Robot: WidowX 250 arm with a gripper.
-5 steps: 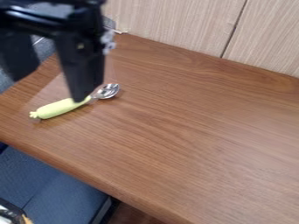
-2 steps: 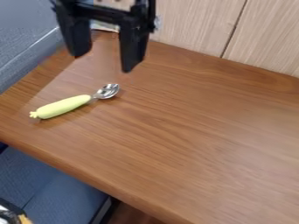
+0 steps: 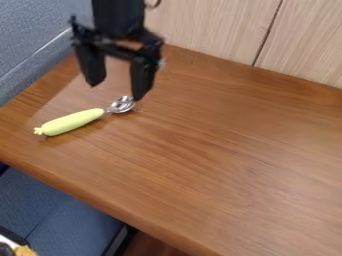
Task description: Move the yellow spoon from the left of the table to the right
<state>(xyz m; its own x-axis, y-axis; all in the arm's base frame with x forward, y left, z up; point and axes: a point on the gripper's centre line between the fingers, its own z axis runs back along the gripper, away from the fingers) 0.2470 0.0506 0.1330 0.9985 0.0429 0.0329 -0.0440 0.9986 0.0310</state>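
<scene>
The black gripper (image 3: 116,91) hangs over the left part of the brown wooden table (image 3: 220,155), open, with nothing between its fingers. Just below it in the view lies the spoon (image 3: 72,122), its yellow-green handle toward the lower left and its shiny metal bowl toward the upper right. The tip of the right finger overlaps the upper edge of the spoon's bowl in the view; whether they touch I cannot tell.
A light wood-grain panel (image 3: 214,25) stands along the table's back edge. Grey-blue fabric (image 3: 30,35) borders the upper left, and a blue seat (image 3: 60,215) is below the front edge. A black, white and orange object (image 3: 20,249) shows at the lower left corner.
The gripper has first moved right and away from the camera, then slightly left and lower, with its fingers still apart. The spoon has stayed in place.
</scene>
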